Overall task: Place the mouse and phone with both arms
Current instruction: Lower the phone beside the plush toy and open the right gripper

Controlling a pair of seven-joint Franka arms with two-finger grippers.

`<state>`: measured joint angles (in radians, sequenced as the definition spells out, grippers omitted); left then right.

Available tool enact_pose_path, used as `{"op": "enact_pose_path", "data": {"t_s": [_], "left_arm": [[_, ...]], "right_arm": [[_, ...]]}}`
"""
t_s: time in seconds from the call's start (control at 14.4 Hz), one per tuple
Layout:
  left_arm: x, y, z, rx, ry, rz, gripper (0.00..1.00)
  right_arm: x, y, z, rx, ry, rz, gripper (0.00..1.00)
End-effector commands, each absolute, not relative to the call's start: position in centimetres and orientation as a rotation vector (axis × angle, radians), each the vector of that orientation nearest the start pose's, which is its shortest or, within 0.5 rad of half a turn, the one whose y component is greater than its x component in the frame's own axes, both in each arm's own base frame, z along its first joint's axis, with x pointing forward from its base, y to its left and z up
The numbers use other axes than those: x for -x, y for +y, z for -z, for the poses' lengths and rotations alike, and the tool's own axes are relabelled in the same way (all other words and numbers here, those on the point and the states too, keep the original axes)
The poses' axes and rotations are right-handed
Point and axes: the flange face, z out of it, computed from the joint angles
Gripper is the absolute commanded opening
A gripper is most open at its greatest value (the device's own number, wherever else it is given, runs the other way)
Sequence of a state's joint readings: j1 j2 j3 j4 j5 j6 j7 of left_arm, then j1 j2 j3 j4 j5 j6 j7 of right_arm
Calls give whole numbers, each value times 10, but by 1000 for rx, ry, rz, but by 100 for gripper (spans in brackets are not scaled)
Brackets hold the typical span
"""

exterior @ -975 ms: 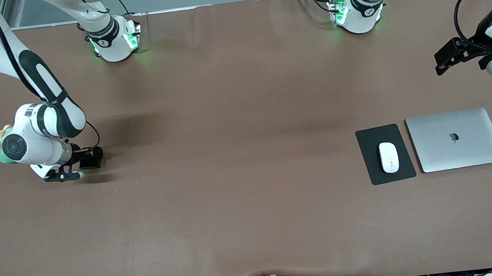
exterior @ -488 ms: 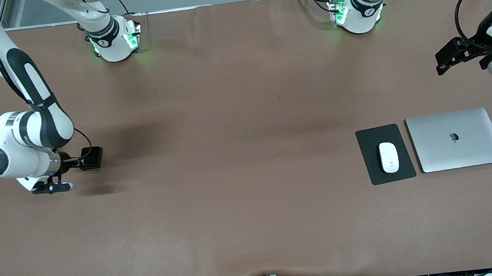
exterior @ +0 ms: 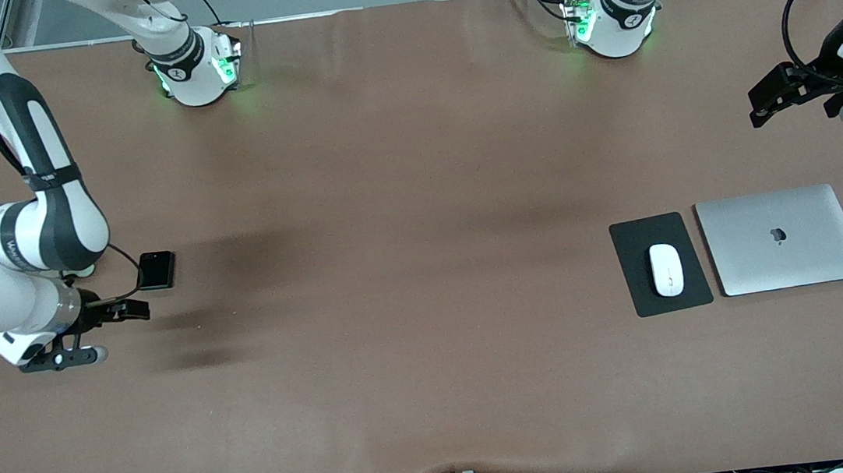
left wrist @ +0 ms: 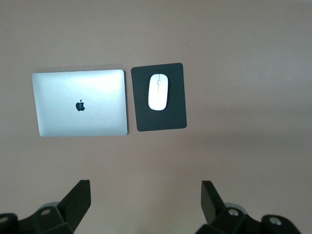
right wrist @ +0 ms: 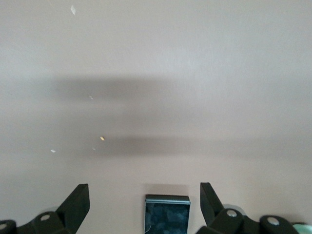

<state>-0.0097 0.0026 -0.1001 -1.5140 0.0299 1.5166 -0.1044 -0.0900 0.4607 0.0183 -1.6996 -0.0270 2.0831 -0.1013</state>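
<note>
Now the right gripper [exterior: 114, 331] has backed off the phone [exterior: 157, 270], jaws wide and empty; phone lies placed. Left gripper [exterior: 794, 94] waits open, mouse [exterior: 666, 269] on its pad [exterior: 630, 246].

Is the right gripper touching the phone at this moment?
Apart. In the front view, bare table separates the phone from the right gripper. The right wrist view shows the phone lying between the open fingers, touching neither.
</note>
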Motion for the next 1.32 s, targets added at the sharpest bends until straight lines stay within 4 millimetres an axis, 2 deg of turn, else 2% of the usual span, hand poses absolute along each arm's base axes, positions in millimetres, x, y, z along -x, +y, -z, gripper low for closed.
{"op": "enact_pose_path", "data": {"t_s": [0.0, 0.07, 0.35, 0.56, 0.7, 1.05, 1.25], "left_arm": [[-541, -56, -650, 3134, -3, 11, 100], [-540, -55, -651, 3134, 4, 13, 100], [-532, -54, -654, 3132, 4, 16, 100], [-526, -54, -659, 3131, 4, 28, 100], [-521, -54, -657, 3129, 4, 18, 100], [-513, -56, -656, 3126, 13, 11, 100], [-513, -56, -655, 3124, 15, 9, 100]], "right_arm": [[-696, -28, -358, 3155, -125, -128, 100], [-701, -19, -370, 3159, -145, -172, 100], [-707, -17, -432, 3162, -147, -207, 100], [-696, -14, -478, 3158, -140, -263, 100], [-679, -13, -533, 3154, -132, -170, 100], [-631, -12, -598, 3149, -125, -219, 100], [-599, 2, -632, 3149, -158, -207, 100]]}}
